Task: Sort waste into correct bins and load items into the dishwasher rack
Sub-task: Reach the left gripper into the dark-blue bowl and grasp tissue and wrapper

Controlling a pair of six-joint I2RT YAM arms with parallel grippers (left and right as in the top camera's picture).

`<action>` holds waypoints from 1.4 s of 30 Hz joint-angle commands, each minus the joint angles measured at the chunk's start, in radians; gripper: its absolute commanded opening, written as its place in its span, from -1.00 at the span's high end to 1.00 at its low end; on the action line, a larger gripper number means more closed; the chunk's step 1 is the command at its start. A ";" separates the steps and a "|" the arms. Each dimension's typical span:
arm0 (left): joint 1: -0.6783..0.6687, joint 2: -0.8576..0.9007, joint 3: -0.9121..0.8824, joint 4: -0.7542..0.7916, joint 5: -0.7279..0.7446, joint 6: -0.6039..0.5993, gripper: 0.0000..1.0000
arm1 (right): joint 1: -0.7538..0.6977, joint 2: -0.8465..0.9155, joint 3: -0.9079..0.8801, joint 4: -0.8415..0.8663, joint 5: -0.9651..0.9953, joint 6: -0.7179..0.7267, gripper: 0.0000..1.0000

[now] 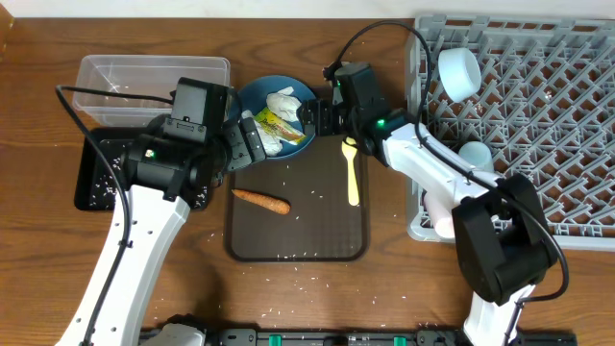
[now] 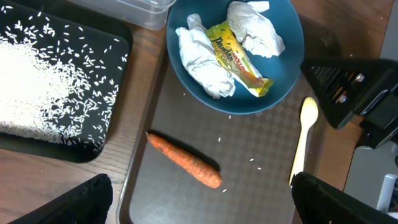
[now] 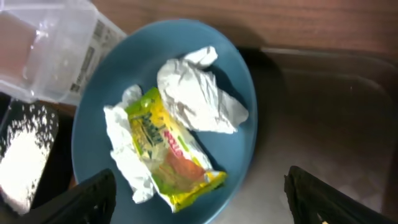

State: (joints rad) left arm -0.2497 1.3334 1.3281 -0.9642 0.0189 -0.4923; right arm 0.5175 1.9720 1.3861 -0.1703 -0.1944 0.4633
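Note:
The dark-blue plate [image 1: 252,97] sits at the far end of a brown serving tray and holds two white paper wads [image 1: 282,104] and a yellow-green wrapper [image 1: 276,123]. My left gripper [image 1: 252,142] is open and empty over the plate's near-left edge. My right gripper [image 1: 312,117] is open and empty at its right edge. In the left wrist view the carrot [image 2: 184,160] lies just ahead of the open fingers [image 2: 199,199], beside the yellow spoon [image 2: 305,130]. In the right wrist view the wrapper [image 3: 168,155] lies between the open fingers [image 3: 199,199].
The clear tub [image 1: 154,75] stands at the back left. The black tray [image 1: 94,183] in front of it holds rice. The grey rack [image 1: 538,125] at the right holds a white bowl [image 1: 459,72], a light-blue cup [image 1: 473,154] and a pale cup [image 1: 435,215]. Rice grains dot the brown tray [image 1: 298,235].

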 commanded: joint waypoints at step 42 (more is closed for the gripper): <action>-0.019 0.747 0.170 0.465 -0.009 -0.272 -0.86 | -0.296 -0.331 0.115 -0.673 0.090 -0.215 -0.99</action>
State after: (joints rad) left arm -0.2672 2.0613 1.4792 -0.5045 0.0223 -0.7456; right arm 0.2302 1.6295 1.4975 -0.8398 -0.1040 0.2710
